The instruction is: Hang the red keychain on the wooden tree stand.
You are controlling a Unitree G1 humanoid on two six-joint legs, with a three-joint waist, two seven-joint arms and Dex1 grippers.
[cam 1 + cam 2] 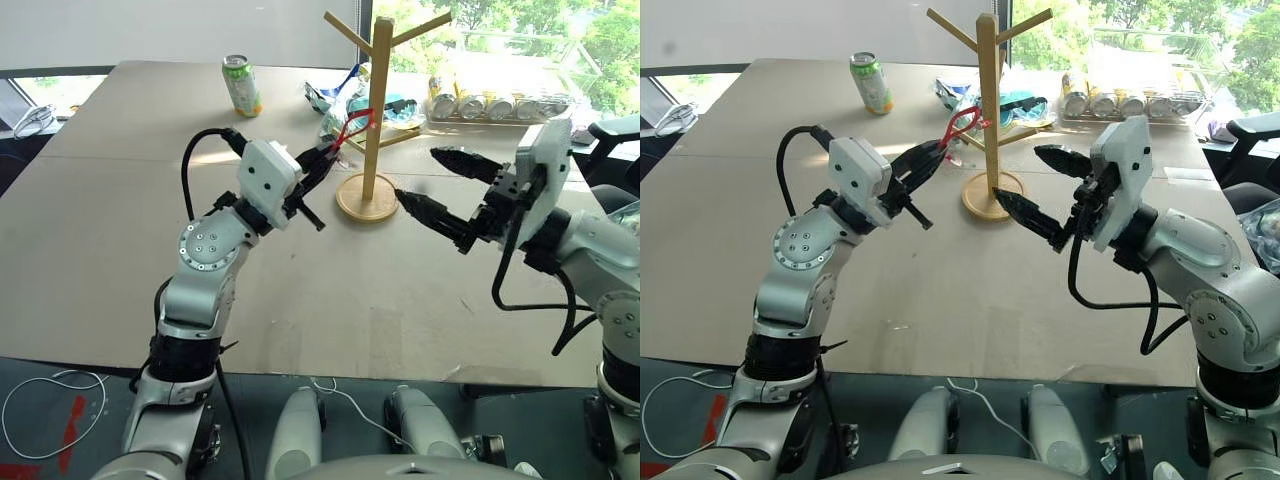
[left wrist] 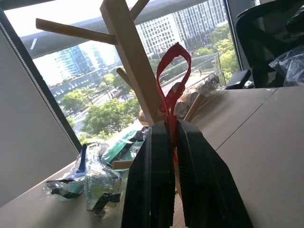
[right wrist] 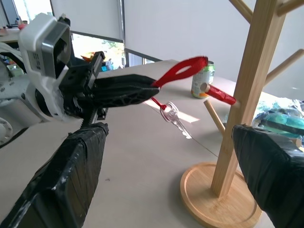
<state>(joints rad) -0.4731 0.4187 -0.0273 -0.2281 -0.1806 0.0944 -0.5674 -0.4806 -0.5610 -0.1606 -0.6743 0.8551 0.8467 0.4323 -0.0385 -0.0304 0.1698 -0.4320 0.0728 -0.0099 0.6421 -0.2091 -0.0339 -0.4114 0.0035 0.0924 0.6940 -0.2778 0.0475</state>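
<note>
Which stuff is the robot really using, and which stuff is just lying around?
Using:
red keychain, pinched in the shut left tool
wooden tree stand
right tool, open beside the stand

Lying around:
green can
crumpled wrappers
row of cans

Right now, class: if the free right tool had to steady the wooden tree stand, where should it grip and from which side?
Probably the bare upright post of the wooden tree stand, between base and lowest peg: straight, narrow, and it fits the open right tool. Come from the robot's right, since the left tool, shut on the red keychain, is on the other side.
</note>
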